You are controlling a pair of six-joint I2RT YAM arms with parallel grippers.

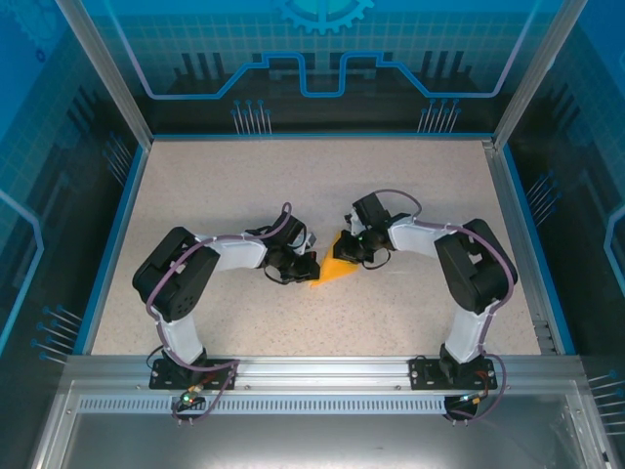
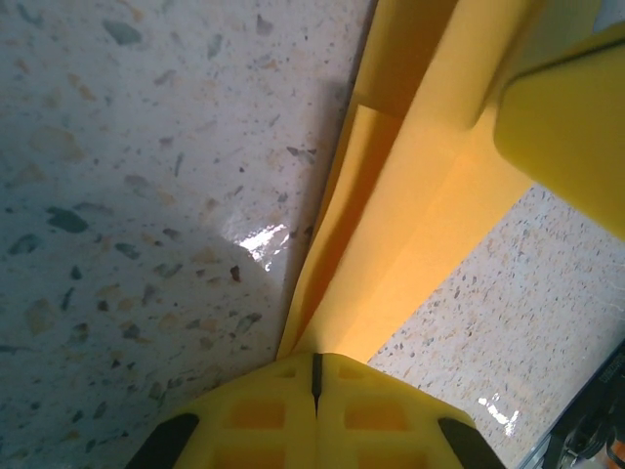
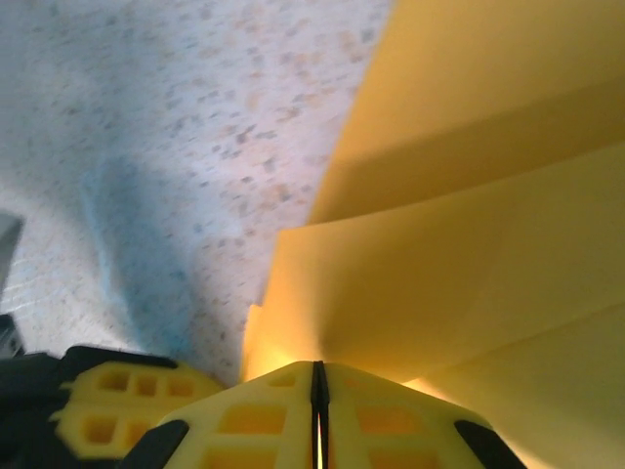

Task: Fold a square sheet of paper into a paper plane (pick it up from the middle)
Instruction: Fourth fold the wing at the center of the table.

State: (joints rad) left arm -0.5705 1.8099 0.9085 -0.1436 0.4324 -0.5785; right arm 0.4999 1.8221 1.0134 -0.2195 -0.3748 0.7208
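Orange-yellow paper sheet [image 1: 332, 267], folded into a pointed wedge, is lying at the middle of the speckled beige worktop [image 1: 293, 186]. Left hand [image 2: 314, 362] is pinching its narrow end, jaws fully closed; right hand [image 3: 318, 369] is at the wider end, slightly open and not gripping it.

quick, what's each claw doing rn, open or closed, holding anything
left claw: closed, pinching the folded paper
right claw: slightly open, at the same folded paper but not holding it
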